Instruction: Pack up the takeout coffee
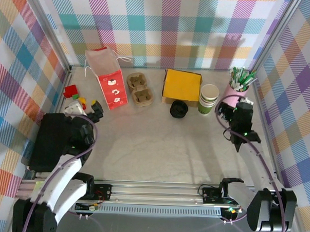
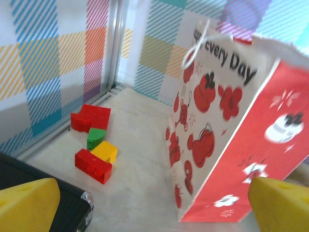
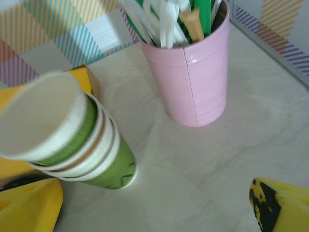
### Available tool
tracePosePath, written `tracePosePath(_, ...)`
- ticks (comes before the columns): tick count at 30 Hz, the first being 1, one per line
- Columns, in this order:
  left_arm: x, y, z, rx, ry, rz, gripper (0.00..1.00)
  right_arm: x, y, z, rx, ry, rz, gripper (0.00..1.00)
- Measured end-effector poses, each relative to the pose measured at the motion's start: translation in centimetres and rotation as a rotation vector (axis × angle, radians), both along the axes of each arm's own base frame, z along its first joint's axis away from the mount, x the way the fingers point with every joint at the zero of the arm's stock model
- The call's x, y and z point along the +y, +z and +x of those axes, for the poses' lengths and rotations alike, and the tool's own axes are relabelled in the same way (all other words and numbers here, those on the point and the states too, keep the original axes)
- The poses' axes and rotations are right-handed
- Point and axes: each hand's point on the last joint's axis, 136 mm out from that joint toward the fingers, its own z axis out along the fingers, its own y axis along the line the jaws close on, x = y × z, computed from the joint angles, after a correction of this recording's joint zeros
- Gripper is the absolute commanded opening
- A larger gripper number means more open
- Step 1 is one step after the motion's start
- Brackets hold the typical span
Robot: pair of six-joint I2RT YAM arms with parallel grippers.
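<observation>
The takeout coffee (image 1: 208, 99) is a green paper cup with a cream-white rim, the top one of a nested stack, standing upright at the back right. It stands between a yellow box (image 1: 182, 85) and a pink cup of pens (image 1: 237, 90). My right gripper (image 1: 232, 108) hovers just in front of these, open and empty. In the right wrist view the takeout coffee (image 3: 72, 140) is ahead on the left and the pink cup (image 3: 195, 77) ahead on the right, with bare table between my gripper's (image 3: 154, 215) yellow fingertips (image 3: 29, 208). My left gripper (image 1: 87, 109) is open and empty near the red paper bag (image 1: 109, 82).
A brown cardboard cup carrier (image 1: 139, 88) lies right of the bag and a black round object (image 1: 178, 109) sits before the yellow box. Red, green and yellow bricks (image 2: 94, 145) lie by the left wall. In the left wrist view the bag (image 2: 227, 130) stands upright, open at the top.
</observation>
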Motion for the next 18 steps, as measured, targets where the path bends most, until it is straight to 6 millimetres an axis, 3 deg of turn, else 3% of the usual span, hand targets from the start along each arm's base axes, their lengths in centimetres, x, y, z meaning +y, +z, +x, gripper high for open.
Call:
tracePosePath(3,0.3,3.2,-1.6,0.024,0.020,-0.098,1.00,0.9,3.5,-0.2,0.033,0.013,0.077,0.99)
tracePosePath(7,-1.0,5.6,-2.3,0.112,-0.045,-0.167,1.00,2.2,5.2,1.2,0.167,0.046,0.152,0.98)
tracePosePath(9,-2.4,5.2,-2.2,0.187,-0.120,-0.193,1.00,2.7,4.7,2.4,0.248,0.049,0.173,0.95)
tracePosePath(14,-7.1,2.2,-2.2,0.395,-0.334,-0.256,1.00,3.3,1.3,4.0,0.461,0.031,0.192,0.85)
tracePosePath(18,-10.3,0.5,-3.0,0.515,-0.467,-0.265,1.00,3.5,0.6,5.4,0.529,0.021,0.194,0.73)
